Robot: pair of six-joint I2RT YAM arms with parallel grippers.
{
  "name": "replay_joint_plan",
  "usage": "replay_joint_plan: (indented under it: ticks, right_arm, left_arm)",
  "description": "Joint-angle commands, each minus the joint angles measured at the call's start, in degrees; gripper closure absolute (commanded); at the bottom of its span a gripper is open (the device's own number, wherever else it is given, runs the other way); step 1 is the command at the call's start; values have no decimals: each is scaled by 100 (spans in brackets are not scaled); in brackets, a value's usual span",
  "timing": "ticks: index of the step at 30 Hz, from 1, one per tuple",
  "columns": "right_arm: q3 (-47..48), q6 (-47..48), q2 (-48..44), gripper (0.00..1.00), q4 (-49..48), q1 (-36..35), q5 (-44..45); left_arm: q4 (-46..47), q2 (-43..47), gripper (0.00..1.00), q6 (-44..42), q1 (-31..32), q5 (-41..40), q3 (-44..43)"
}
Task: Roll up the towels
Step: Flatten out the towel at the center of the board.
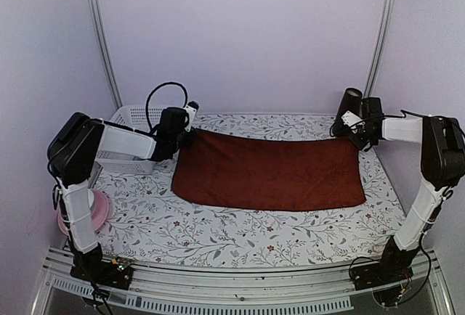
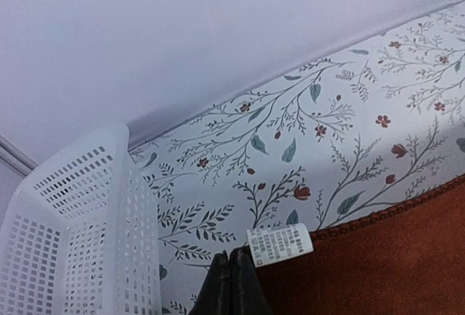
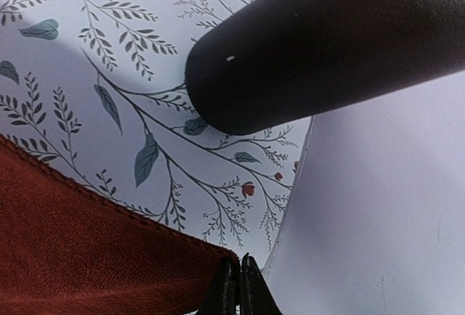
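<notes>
A dark red towel [image 1: 269,173] is spread out, its far corners held up above the flower-patterned table [image 1: 218,231]. My left gripper [image 1: 189,138] is at its far left corner, jaws shut on that corner. In the left wrist view the shut fingertips [image 2: 231,257] meet the towel's hem [image 2: 378,257] beside a white care label [image 2: 280,244]. My right gripper [image 1: 357,143] is at the far right corner. The right wrist view shows its jaws [image 3: 240,259] shut where the towel corner [image 3: 87,250] ends. No part of the towel is rolled.
A white perforated basket [image 1: 129,120] stands at the back left, close to the left gripper, and also shows in the left wrist view [image 2: 80,235]. A black cylinder [image 1: 349,103] rests just behind the right gripper, looming large in the right wrist view [image 3: 327,46]. A pink object [image 1: 99,212] sits by the left arm's base.
</notes>
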State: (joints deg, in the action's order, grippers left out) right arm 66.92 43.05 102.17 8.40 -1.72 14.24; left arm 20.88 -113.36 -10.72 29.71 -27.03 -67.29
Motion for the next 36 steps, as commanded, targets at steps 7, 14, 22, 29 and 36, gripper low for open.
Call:
replay_joint_plan:
  ticks: [7,14,22,29,36]
  right_arm:
    - [-424,-229,-1541,98,-136,172,-544]
    - [-944,-243,-3250,98,719,182,-990]
    - [-1233,-243,-5724,98,2060,175,-1336]
    - [-946,-235,-6312,98,2577,179,-995]
    - [-1625,-224,-4720,98,1282,180,-704]
  left_arm:
    - [483,1389,100,87,-42,558,497]
    - [256,3418,100,329,685,-117,1782]
    - [-375,5755,100,728,2362,-1614,2965]
    - [-760,6447,100,625,3504,-2593,2920]
    - [-1342,3949,100,887,1979,-1287,1745]
